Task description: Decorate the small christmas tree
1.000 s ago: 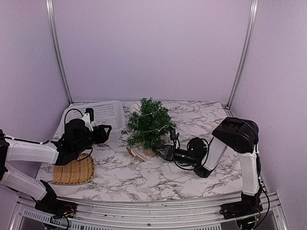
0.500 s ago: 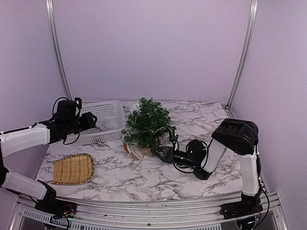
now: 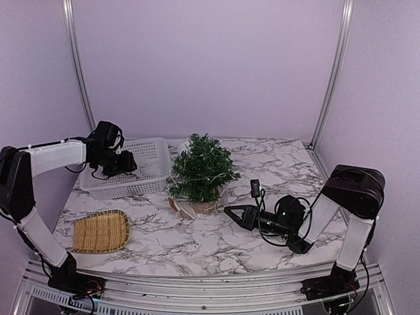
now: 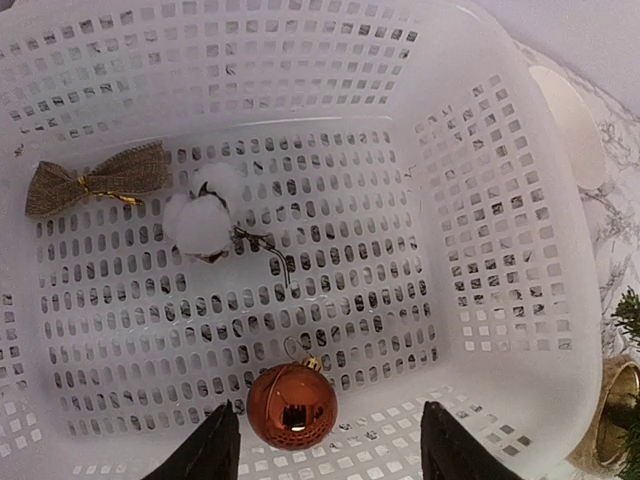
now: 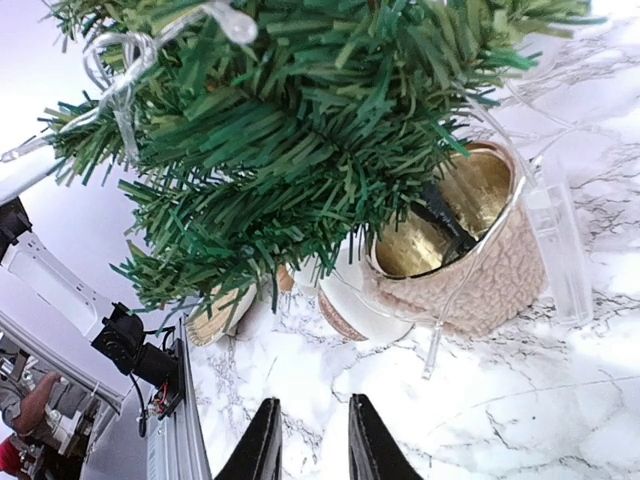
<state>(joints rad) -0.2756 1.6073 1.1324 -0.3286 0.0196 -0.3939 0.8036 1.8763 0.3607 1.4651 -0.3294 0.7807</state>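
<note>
The small christmas tree (image 3: 202, 170) stands mid-table in its tan pot (image 3: 208, 205), with a clear light string (image 5: 118, 72) in its branches. In the right wrist view the tree (image 5: 300, 130) and pot (image 5: 480, 270) are close ahead. My right gripper (image 3: 233, 212) hovers over the table just right of the pot, jaws a little apart and empty (image 5: 308, 445). My left gripper (image 3: 126, 163) hovers open over the white basket (image 3: 141, 172). A shiny red ball (image 4: 291, 405) lies between its fingers (image 4: 325, 455), untouched. A cotton boll (image 4: 203, 218) and a burlap bow (image 4: 95, 180) lie farther in.
A woven bamboo tray (image 3: 100, 231) lies at the front left. Round wooden slices (image 3: 186, 209) lean by the pot's left side. The tree's gold-lined pot (image 4: 612, 410) sits just outside the basket (image 4: 560, 300). The light string's clear tube (image 5: 560, 250) lies beside the pot.
My left arm came down from over the bamboo tray and swung back-left over the white basket. My right gripper drew back from the tree's pot, towards the right and nearer.
</note>
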